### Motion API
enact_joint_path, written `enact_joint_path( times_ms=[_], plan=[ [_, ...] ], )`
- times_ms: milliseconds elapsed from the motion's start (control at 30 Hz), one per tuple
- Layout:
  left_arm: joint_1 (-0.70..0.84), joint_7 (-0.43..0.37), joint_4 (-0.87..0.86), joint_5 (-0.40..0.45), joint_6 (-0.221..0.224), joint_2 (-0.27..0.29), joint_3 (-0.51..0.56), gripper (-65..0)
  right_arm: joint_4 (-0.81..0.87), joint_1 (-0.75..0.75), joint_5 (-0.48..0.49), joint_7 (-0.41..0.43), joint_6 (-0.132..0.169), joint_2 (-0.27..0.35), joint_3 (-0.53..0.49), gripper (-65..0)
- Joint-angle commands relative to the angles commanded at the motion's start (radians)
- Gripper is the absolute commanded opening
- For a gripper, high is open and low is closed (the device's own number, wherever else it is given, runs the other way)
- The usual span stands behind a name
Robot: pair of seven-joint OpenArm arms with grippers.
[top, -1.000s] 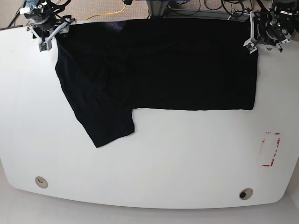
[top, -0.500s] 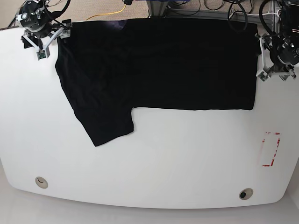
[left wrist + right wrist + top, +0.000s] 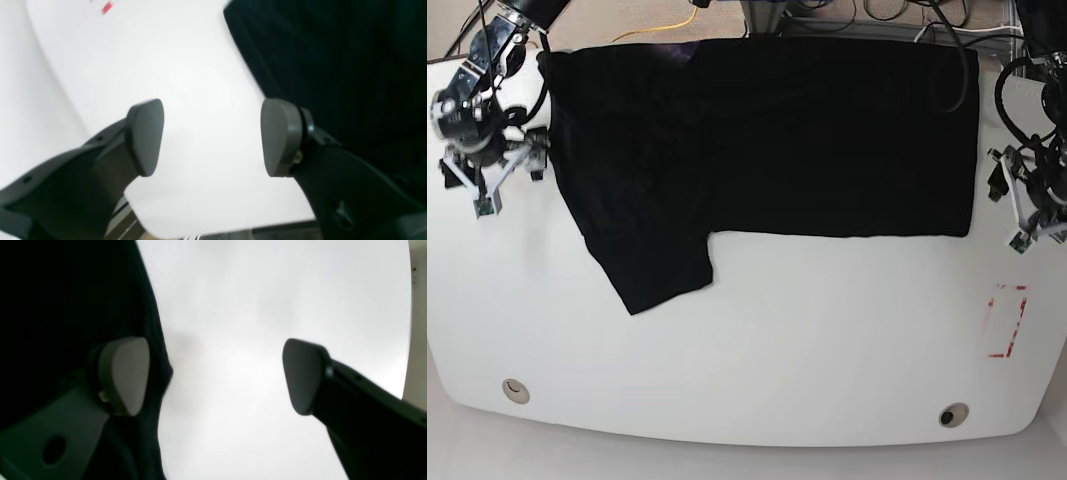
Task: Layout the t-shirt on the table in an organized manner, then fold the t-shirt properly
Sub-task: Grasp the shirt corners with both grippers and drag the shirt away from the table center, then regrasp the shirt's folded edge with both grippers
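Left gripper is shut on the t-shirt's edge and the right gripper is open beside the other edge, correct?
Not quite. The left gripper is open too: the left wrist view shows its fingers spread apart over the bare table, with the t-shirt just beside them. The right gripper is open.

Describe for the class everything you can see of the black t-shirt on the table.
The t-shirt is plain black cloth, soft and faintly wrinkled, with no print. It lies flat across the far half of the white table, folded into a wide rectangle with one short sleeve slanting toward the near edge. Its far edge reaches the table's far rim. Neither end effector grips it; both are open, hovering beside its two side edges.
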Motion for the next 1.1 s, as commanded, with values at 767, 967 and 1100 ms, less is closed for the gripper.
enact_joint_path(
  times_ms=[767,967,1100],
  plan=[
    [-0.19,-0.144,-0.304,0.0,0.0,0.077,0.124,-22.9,-0.815,0.451,-0.002,0.339,0.0,0.012,-0.21,-4.4],
    [-0.199,-0.146,-0.305,0.072,0.0,0.117,0.124,-22.9,-0.865,0.456,0.0,0.361,0.0,0.009,-0.259,-4.6],
    [-0.201,-0.146,-0.305,0.107,0.0,0.138,0.124,-22.9,-0.862,0.43,0.009,0.359,0.0,0.006,-0.284,-10.6]
  ],
)
